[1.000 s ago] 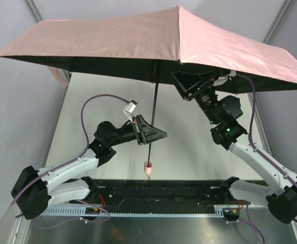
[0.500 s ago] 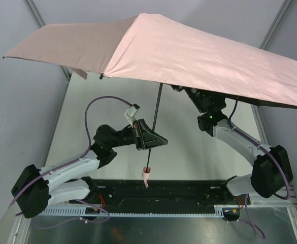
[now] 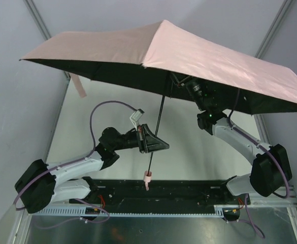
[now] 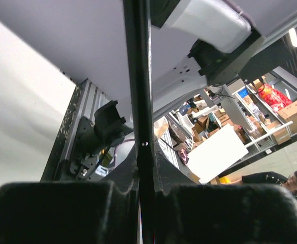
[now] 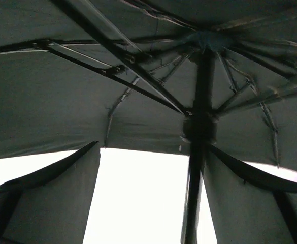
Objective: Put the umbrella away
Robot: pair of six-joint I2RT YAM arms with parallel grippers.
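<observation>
The umbrella (image 3: 189,56) is standing fully open above the table (image 3: 199,152), its pale pink canopy (image 3: 97,46) tilting down toward the right and spreading over both arms. The left gripper (image 3: 156,145) is clamping the thin dark shaft (image 3: 159,117) low down, just above the small pink handle (image 3: 147,177), which is hanging near the arm bases. In the left wrist view the fingers (image 4: 52,208) are pressing together around the shaft (image 4: 138,101). The right gripper (image 3: 191,86) is reaching up under the canopy beside the shaft; its claw is apart. Its wrist camera is looking at the dark ribs (image 5: 133,71) and the upper shaft (image 5: 196,127). A pink closure strap (image 3: 78,85) is dangling from the left edge.
</observation>
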